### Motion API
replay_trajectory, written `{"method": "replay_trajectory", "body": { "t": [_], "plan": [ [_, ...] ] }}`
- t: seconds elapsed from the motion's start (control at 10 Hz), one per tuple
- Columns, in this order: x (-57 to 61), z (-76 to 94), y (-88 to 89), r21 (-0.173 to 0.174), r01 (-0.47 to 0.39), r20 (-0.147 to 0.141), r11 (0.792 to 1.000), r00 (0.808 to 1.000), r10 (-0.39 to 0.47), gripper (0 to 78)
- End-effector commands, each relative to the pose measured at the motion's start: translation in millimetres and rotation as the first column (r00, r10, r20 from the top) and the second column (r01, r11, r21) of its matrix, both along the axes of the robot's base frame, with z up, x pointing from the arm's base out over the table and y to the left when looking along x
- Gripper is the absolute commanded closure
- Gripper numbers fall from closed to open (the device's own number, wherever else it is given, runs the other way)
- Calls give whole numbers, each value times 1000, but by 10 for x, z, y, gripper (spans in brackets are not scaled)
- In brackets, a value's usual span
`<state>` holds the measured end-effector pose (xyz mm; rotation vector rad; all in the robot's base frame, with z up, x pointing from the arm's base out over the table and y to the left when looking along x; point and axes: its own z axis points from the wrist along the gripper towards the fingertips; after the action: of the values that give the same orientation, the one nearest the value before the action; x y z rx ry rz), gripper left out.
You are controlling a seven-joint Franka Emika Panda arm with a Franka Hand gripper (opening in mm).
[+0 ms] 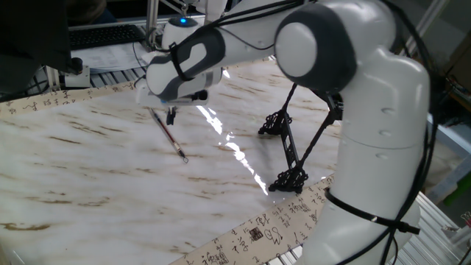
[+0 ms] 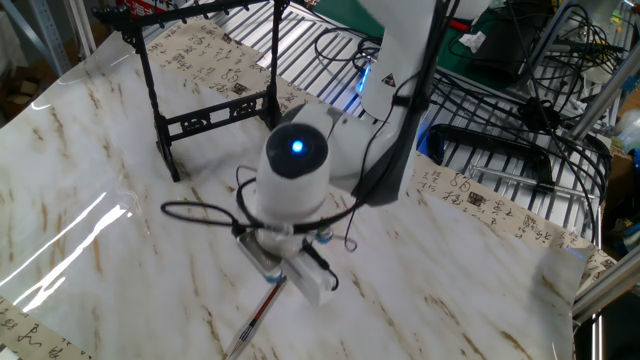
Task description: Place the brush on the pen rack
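Observation:
The brush (image 1: pixel 168 135) lies flat on the marble table, a thin dark shaft with its loop end toward the front. My gripper (image 1: pixel 175 112) hangs just above the brush's far end, pointing down, and it looks open with nothing in it. From the other side, the hand (image 2: pixel 284 272) covers the fingers, and the brush (image 2: pixel 256 317) sticks out from under it toward the near edge. The pen rack (image 1: pixel 288 152) stands apart to the right, a black frame on two scrolled feet. In the other fixed view the pen rack (image 2: pixel 205 118) stands behind the arm.
A strip of paper with calligraphy (image 1: pixel 257 232) borders the marble table. The robot's large white base (image 1: pixel 383 147) fills the right side. Wire racks and cables (image 2: pixel 520 130) lie beyond the table edge.

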<state>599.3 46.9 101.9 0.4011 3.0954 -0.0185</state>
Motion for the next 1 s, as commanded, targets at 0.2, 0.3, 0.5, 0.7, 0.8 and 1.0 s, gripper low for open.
{"method": "replay_trajectory", "body": {
  "t": [0.2,0.3,0.5,0.7,0.8,1.0],
  "plan": [
    [102,-111,-83,-4,-57,6,998,998,57,776],
    [116,-156,-81,-5,-59,11,998,998,59,776],
    [122,-185,-81,-4,-65,15,998,998,65,776],
    [129,-219,-80,-5,-91,14,996,996,91,776],
    [127,-216,-75,-4,-96,14,995,995,96,776],
    [130,-239,-75,-6,-111,18,994,994,112,776]
  ]
}}
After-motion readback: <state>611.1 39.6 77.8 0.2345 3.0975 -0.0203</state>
